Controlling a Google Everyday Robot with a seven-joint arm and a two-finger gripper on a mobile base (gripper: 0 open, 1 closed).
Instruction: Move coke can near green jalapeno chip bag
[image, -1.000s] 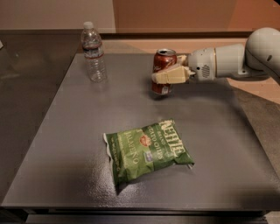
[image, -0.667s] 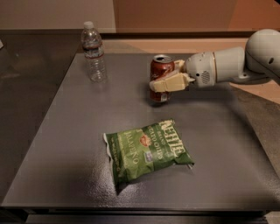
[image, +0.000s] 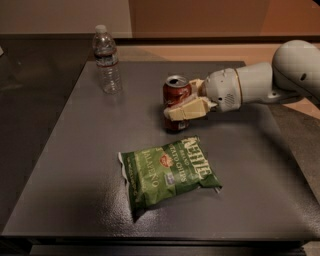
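Note:
The coke can (image: 176, 96) is dark red with a silver top and stands upright on the grey table, just behind the green jalapeno chip bag (image: 167, 171). The bag lies flat with white "Kettle" lettering and a small red-orange emblem. My gripper (image: 184, 102) reaches in from the right on a white arm. Its cream fingers (image: 190, 108) are starting to open around the can's body. The can's base is a short way from the bag's upper edge.
A clear plastic water bottle (image: 107, 60) stands upright at the table's back left. The grey table (image: 70, 150) ends in a front edge near the bottom of the view. My white arm (image: 265, 80) spans the right side above the table.
My gripper has carried the coke can forward and a little left, from the table's back toward the chip bag. The bag and the bottle have not moved.

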